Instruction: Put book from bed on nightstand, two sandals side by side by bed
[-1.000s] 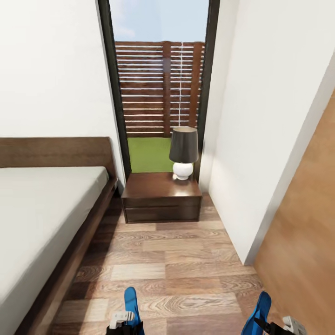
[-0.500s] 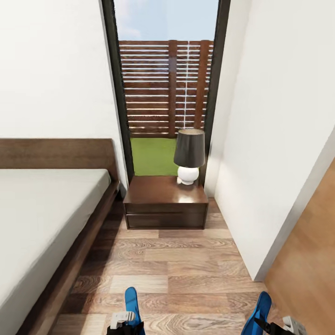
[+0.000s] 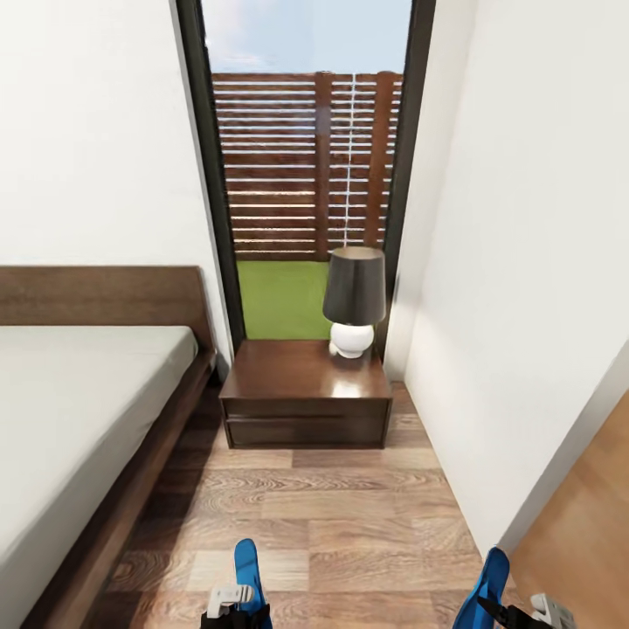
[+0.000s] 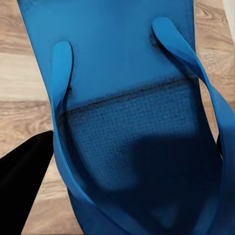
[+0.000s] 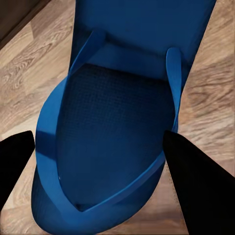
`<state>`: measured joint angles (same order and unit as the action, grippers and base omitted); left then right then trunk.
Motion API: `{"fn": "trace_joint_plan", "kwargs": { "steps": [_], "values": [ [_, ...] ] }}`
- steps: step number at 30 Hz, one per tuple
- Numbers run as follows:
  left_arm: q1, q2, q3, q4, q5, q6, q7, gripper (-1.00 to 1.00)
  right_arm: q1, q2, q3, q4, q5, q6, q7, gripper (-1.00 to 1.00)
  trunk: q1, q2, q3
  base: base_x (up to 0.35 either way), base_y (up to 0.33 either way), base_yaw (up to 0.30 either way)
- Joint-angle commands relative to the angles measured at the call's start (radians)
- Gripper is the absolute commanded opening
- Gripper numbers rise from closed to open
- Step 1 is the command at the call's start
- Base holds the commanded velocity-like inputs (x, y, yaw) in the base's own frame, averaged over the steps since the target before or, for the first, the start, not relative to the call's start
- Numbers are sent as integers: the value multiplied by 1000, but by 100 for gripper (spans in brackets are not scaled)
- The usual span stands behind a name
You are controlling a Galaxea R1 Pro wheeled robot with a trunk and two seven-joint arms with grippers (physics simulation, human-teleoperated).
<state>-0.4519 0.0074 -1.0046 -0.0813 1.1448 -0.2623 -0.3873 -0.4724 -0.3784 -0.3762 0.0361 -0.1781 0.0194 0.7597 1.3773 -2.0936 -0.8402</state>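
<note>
We have rolled nearer the low dark-brown wooden nightstand [image 3: 305, 400] — each gripper [image 3: 234, 609] [image 3: 515, 611] clamps a bright blue flip-flop sandal [image 4: 132, 112] [image 5: 117, 132], the grey-mattressed bed [image 3: 79, 419] beside it — setting-down seems close.

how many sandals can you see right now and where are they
2. One blue sandal is held in the left gripper low in the head view; the other sandal is held in the right gripper. Both hang above the wood floor.

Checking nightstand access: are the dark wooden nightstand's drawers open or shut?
Shut: both drawer fronts of the dark brown wooden nightstand sit flush in the head view.
</note>
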Motion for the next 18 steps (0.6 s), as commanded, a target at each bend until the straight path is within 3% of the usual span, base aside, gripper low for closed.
{"fn": "trace_joint_plan", "kwargs": {
  "steps": [1,18],
  "values": [
    [-1,0,-8,0,9,-3,-2,-100,-2,-1,0,3,-11,2,4,-100,0,0,-1,283,-144,0],
    [-1,0,-8,0,9,-3,-2,-100,-2,0,0,4,-11,2,5,-100,0,0,-1,255,-148,0]
  ]
}}
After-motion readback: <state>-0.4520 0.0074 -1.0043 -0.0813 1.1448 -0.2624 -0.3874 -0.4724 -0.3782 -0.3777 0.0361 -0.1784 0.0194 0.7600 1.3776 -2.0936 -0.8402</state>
